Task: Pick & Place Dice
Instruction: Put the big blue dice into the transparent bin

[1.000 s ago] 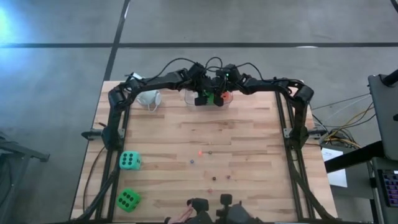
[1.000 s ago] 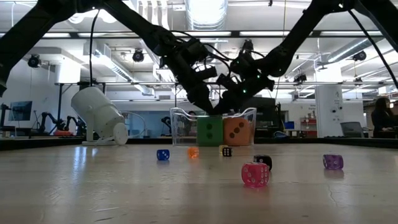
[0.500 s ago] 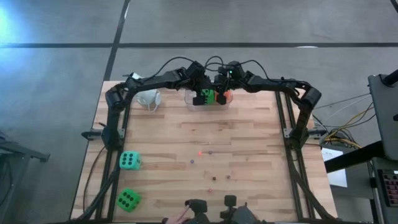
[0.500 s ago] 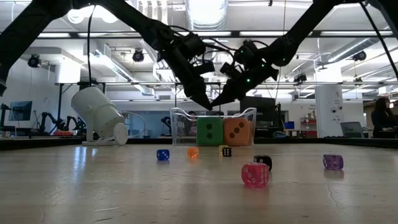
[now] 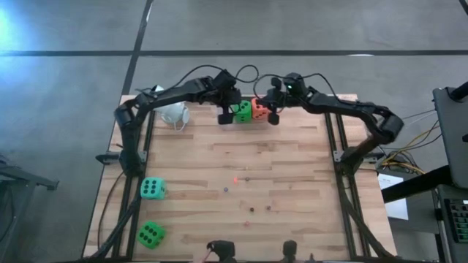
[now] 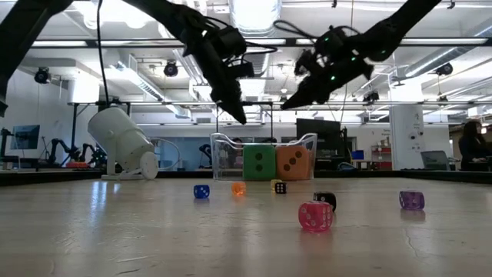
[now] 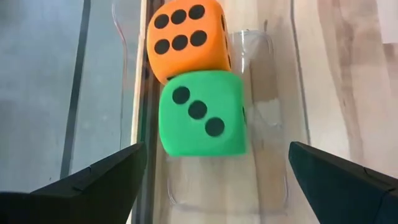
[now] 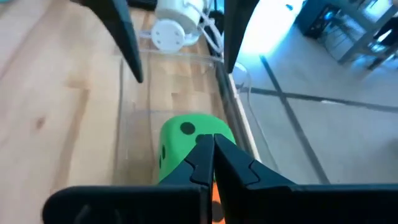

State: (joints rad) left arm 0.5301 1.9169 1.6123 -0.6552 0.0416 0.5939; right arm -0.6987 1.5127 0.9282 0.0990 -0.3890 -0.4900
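Both grippers are lifting clear of the clear container (image 6: 264, 158) at the far edge of the table (image 5: 292, 183); a second ago they were crowding low over it, and now we are seeing them spreading apart and higher. Our left gripper (image 5: 226, 110) is hanging above the container's left end with its fingers (image 7: 99, 180) spread wide and nothing between them. Our right gripper (image 5: 273, 111) is hovering above the container's right part, fingers pressed together and holding nothing.

Inside the container, a green die (image 7: 200, 112) and the orange-red die (image 7: 185, 36) are sitting side by side and touching, the green one showing three pips upward and the orange one six in the left wrist view. We are reading that as two of the big dice delivered, with both arms now freeing themselves for the next pick.

Two big dice are waiting well apart from the container, near the table's left edge: the teal die (image 5: 152, 188) and a second green die (image 5: 150, 234) just nearer the front. Several tiny dice are lying scattered across the middle of the table, among them a pink tiny die (image 6: 315, 216), a purple one (image 6: 411, 200) and a blue one (image 6: 201, 191). A white cup (image 5: 175, 115) is lying on its side beside the container's left end.

We are judging the left arm better placed for the teal die next.
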